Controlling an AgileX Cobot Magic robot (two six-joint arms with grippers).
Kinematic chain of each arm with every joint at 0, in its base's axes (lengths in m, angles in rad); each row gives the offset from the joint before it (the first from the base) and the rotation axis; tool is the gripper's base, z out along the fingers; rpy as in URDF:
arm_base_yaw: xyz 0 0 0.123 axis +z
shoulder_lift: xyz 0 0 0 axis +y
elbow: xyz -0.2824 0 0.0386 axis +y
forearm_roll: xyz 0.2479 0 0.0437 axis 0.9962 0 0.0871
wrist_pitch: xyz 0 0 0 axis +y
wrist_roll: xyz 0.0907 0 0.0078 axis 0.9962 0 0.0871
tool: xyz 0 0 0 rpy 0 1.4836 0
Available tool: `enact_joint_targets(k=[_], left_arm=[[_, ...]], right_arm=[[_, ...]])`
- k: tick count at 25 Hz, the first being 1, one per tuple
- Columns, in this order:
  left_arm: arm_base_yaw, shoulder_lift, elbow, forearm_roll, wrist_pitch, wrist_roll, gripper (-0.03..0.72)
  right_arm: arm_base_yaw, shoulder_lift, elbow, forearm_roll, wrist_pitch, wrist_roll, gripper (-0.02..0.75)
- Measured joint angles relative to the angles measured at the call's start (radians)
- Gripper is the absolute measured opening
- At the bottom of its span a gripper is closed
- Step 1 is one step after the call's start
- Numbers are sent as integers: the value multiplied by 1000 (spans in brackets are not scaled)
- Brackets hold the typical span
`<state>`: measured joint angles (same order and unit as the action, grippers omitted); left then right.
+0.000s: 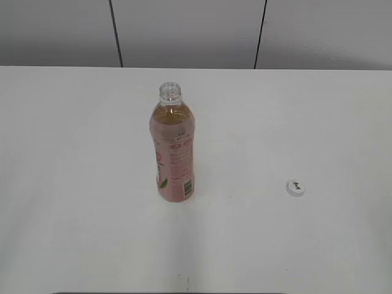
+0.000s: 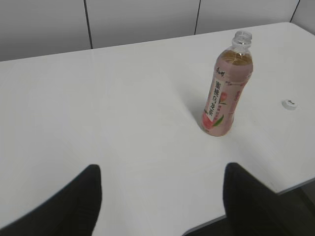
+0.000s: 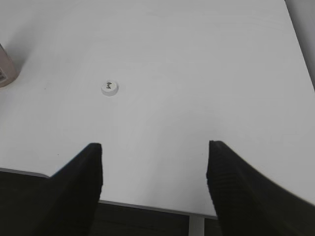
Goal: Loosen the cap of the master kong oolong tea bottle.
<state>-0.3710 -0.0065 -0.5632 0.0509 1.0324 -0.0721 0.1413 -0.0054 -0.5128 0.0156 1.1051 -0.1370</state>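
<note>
Bottle point(image 1: 172, 150) stands upright mid-counter point(image 1: 73, 184), neck uncapped; cap point(image 1: 295, 187) lies well apart at 4 o'clock. Both grippers' fingers are spread, empty. Bottle judged light, slippery, squeezable; best gripped at label.

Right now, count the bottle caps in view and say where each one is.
1. The cap lies alone on the table, right of the open bottle, not touching it.

The master kong oolong tea bottle point(image 2: 226, 91) carries vertical dark Chinese characters down its pink label point(image 2: 219, 98); its barcode point(image 1: 188, 184) digits are unreadable.
</note>
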Motion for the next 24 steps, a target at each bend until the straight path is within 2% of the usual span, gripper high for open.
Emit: enact_joint_targets(k=[2, 4, 10, 13, 24], left_arm=[[4, 0, 0, -1, 0, 0, 465], [38, 0, 0, -2, -1, 0, 454], [277, 0, 0, -13, -3, 1, 436], [340, 0, 0, -17, -3, 1, 436], [348, 0, 0, -18, -5, 1, 436]], right_arm=[[0, 0, 0, 0, -1, 0, 503], [-1, 0, 0, 0, -1, 0, 503], [-114, 0, 0, 1, -1, 1, 503], [-130, 0, 0, 1, -1, 1, 503], [-131, 0, 0, 3, -1, 1, 503]])
